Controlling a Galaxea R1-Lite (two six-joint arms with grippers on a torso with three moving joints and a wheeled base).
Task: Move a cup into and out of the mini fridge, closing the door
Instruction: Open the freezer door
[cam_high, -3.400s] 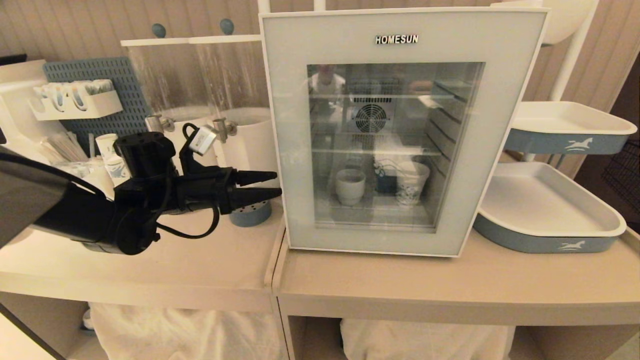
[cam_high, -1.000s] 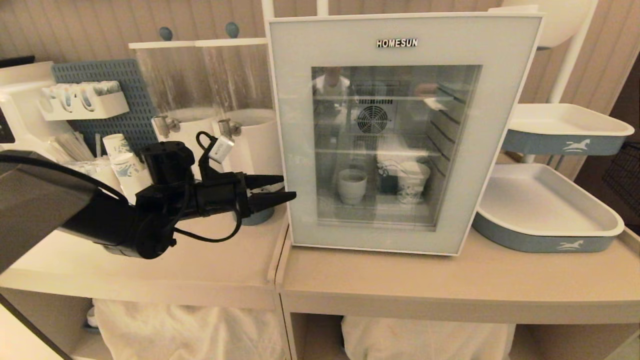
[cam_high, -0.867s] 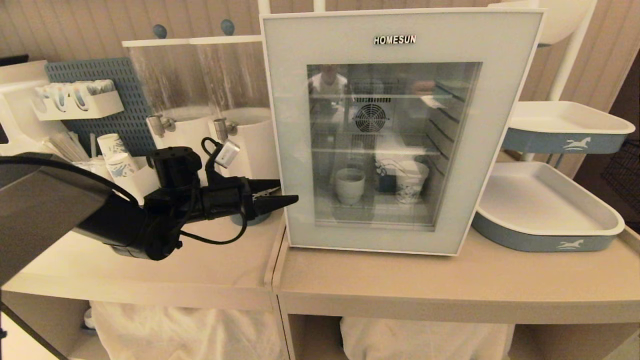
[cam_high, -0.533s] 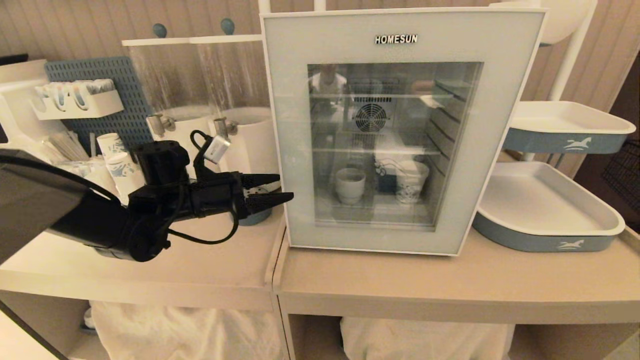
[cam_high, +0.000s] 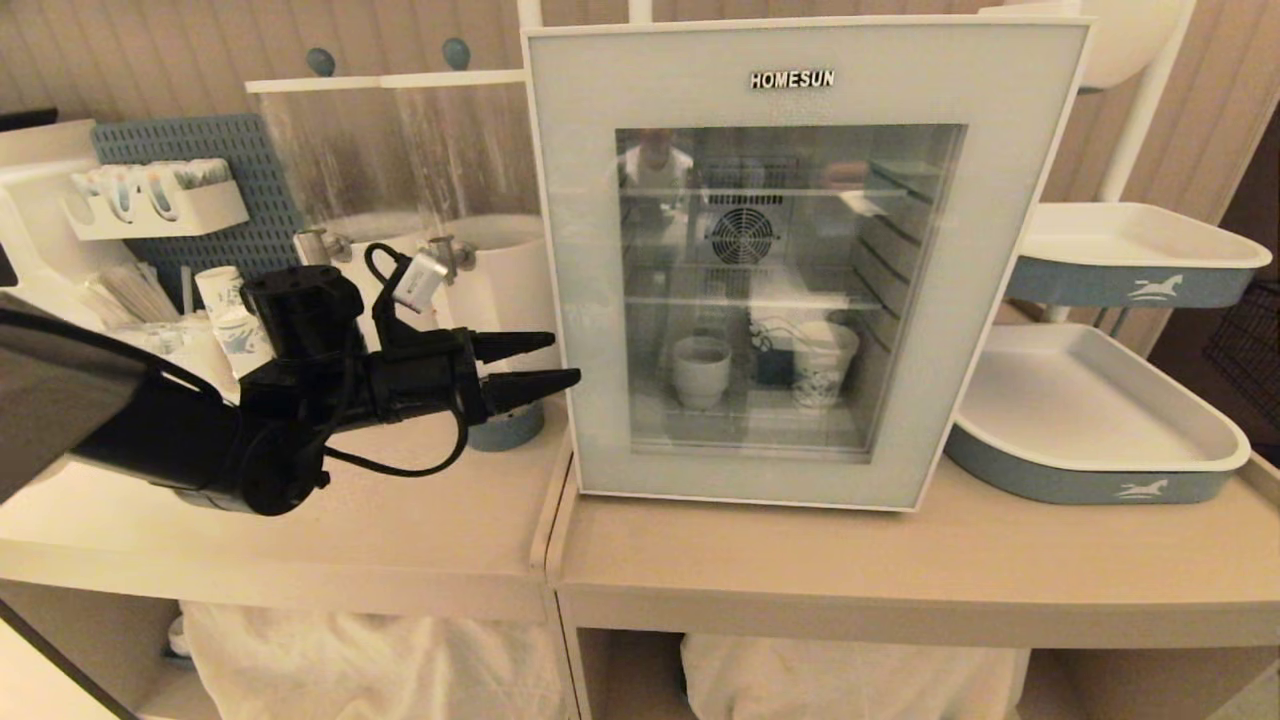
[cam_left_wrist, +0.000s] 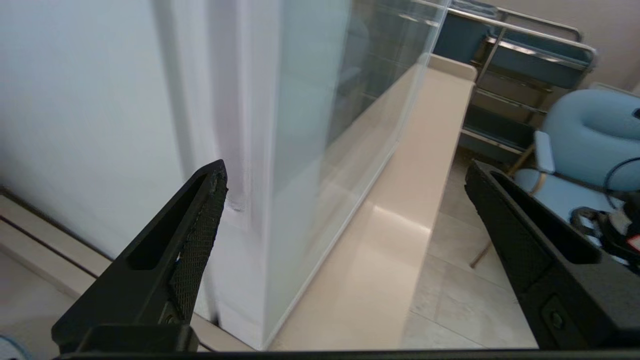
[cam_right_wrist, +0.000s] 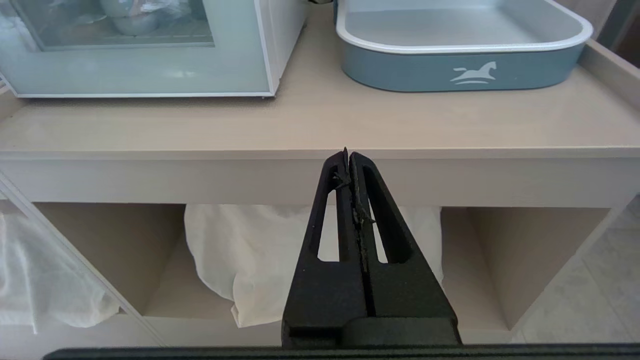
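Note:
The mini fridge (cam_left_wrist: 90, 110) stands on the beige table with its blue-grey glass door (cam_high: 575, 250) shut. Through the glass I see the plain white cup (cam_high: 700, 372) upright on the lower wire shelf, with a blue-printed paper cup (cam_high: 825, 372) to its right. My left gripper (cam_high: 565, 362) is open and level at the door's left edge. In the left wrist view the left gripper (cam_left_wrist: 345, 170) straddles that edge, one finger (cam_left_wrist: 200, 225) beside the fridge's white side wall, the other out in front of the door. My right gripper (cam_right_wrist: 348, 152) is shut on nothing, low before the table's front edge.
Two white drink dispensers (cam_high: 400, 200) and a small blue round base (cam_high: 505, 428) stand just behind the left gripper. Paper cups (cam_high: 225, 300) sit at the far left. Two blue-and-white trays (cam_high: 1090, 420) (cam_high: 1140, 250) are right of the fridge. White cloth (cam_right_wrist: 260, 250) fills the shelves below.
My left gripper has drawn slightly back to the left at the door's left edge, still open. The door stays shut and the cup has not moved.

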